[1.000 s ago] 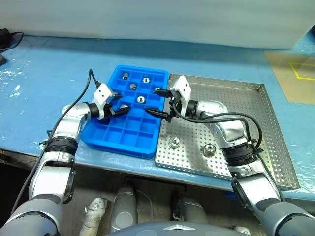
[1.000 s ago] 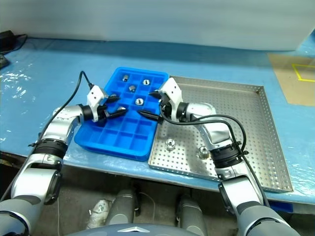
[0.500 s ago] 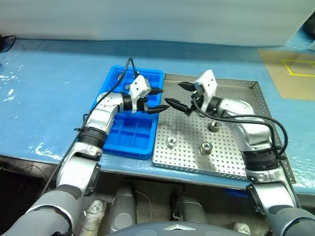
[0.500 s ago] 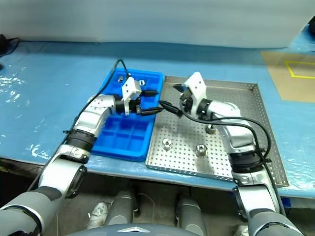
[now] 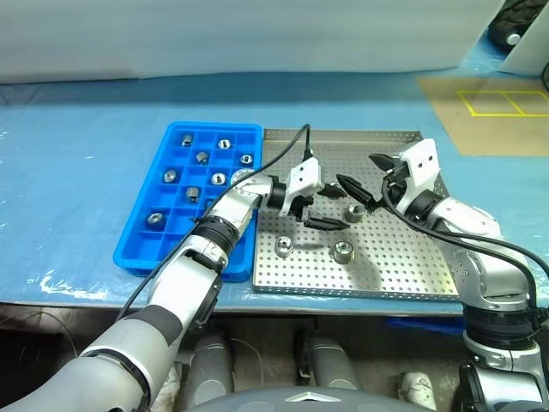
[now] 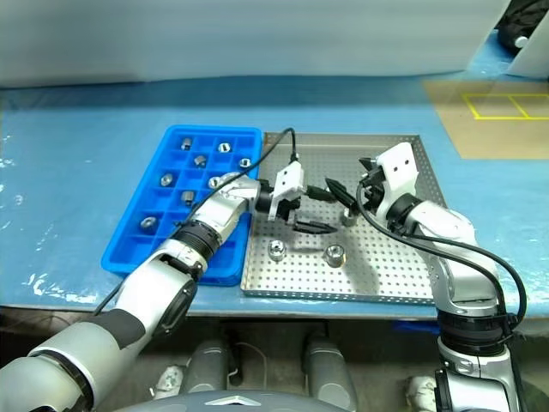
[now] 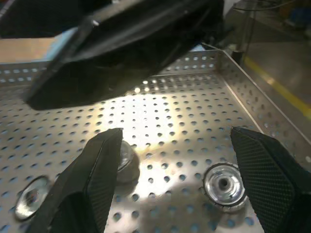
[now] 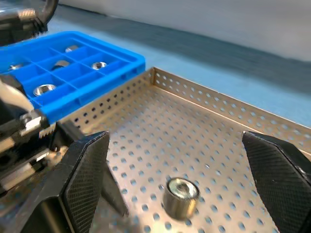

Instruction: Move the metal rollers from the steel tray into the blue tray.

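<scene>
While both jaws gape empty, four rollers (image 5: pixel 341 251) (loose) sit in the steel tray (image 5: pixel 403 266).

Four shiny rollers (image 5: pixel 342 251) stand on the perforated steel tray (image 5: pixel 403 266); others sit in the adjoining blue tray's (image 5: pixel 137 245) compartments.

Two black textured fingers (image 7: pixel 92 184) of the left gripper (image 7: pixel 180 184) stand spread apart over the perforated silver steel tray (image 7: pixel 194 97). Four shiny silver metal rollers sit on its base, among them one (image 7: pixel 222 185) between the fingers, one (image 7: pixel 125 162) touching the nearer finger, one (image 7: pixel 30 196) beyond. A dark blurred shape (image 7: pixel 121 43) looms above.
</scene>
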Controlling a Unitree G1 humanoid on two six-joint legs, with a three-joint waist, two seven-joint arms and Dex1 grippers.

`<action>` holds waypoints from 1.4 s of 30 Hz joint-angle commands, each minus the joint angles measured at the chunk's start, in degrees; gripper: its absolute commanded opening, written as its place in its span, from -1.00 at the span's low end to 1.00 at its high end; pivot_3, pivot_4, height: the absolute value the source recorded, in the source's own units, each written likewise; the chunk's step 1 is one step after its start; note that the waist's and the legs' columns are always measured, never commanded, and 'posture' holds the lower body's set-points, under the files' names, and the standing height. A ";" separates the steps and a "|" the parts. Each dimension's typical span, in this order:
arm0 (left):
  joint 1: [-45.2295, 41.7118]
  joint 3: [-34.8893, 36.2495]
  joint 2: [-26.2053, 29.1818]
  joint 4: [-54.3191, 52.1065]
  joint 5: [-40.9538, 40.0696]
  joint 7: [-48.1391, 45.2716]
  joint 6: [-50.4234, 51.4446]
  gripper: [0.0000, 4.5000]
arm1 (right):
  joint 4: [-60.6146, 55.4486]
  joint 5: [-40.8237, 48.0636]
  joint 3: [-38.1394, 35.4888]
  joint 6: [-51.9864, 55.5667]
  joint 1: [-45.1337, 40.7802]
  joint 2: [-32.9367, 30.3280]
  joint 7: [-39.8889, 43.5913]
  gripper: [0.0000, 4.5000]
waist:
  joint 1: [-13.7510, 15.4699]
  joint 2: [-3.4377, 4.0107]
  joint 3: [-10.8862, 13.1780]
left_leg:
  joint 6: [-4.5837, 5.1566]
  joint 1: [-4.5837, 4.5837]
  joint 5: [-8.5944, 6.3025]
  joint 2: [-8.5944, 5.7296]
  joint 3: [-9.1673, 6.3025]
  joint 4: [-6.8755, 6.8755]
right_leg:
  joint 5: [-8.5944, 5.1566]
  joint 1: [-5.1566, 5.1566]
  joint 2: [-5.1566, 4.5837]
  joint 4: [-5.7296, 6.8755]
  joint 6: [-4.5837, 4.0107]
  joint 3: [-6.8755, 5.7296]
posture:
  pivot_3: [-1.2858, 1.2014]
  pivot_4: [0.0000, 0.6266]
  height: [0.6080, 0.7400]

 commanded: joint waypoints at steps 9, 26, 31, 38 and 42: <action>1.77 -3.10 -3.37 4.35 4.47 -1.71 -6.34 0.65 | -10.31 2.39 -4.59 5.28 5.45 -1.58 -4.61 1.00 | -1.53 0.02 -0.01 | 0.09 0.38 -0.09 -0.03 0.03 0.08 | 0.00 0.47 -0.01 -0.28 0.01 0.18 | -0.46 -0.52 1.00; 3.38 -4.75 -5.39 11.58 11.83 6.20 -8.63 0.65 | -10.62 2.42 -3.52 5.31 6.61 -2.54 -6.38 1.00 | -2.55 0.27 -0.16 | 0.41 0.46 -0.28 -0.07 0.02 0.17 | 0.00 0.62 -0.04 -0.53 0.02 0.30 | -0.46 -0.52 1.00; 3.36 -4.23 -5.89 12.62 12.35 7.34 -8.56 0.37 | -10.67 2.49 -3.60 5.36 6.72 -2.93 -6.33 1.00 | -3.12 0.35 -0.21 | 0.41 0.51 -0.32 -0.08 0.01 0.17 | 0.00 0.67 -0.05 -0.58 0.04 0.31 | -0.45 -0.52 1.00; 2.99 -3.43 -5.92 13.04 12.38 7.52 -8.96 -0.17 | -10.29 2.52 -2.99 5.28 6.24 -3.00 -6.39 1.00 | -3.25 0.42 -0.25 | 0.47 0.50 -0.34 -0.08 0.00 0.16 | 0.00 0.68 -0.05 -0.66 0.05 0.31 | -0.45 -0.52 1.00; 2.21 -2.98 -5.44 13.45 13.35 11.66 -9.66 -0.22 | -9.91 2.43 -2.52 5.03 5.86 -2.96 -6.31 1.00 | -3.25 0.45 -0.27 | 0.48 0.51 -0.36 -0.08 0.00 0.16 | 0.00 0.68 -0.05 -0.68 0.05 0.33 | -0.44 -0.52 1.00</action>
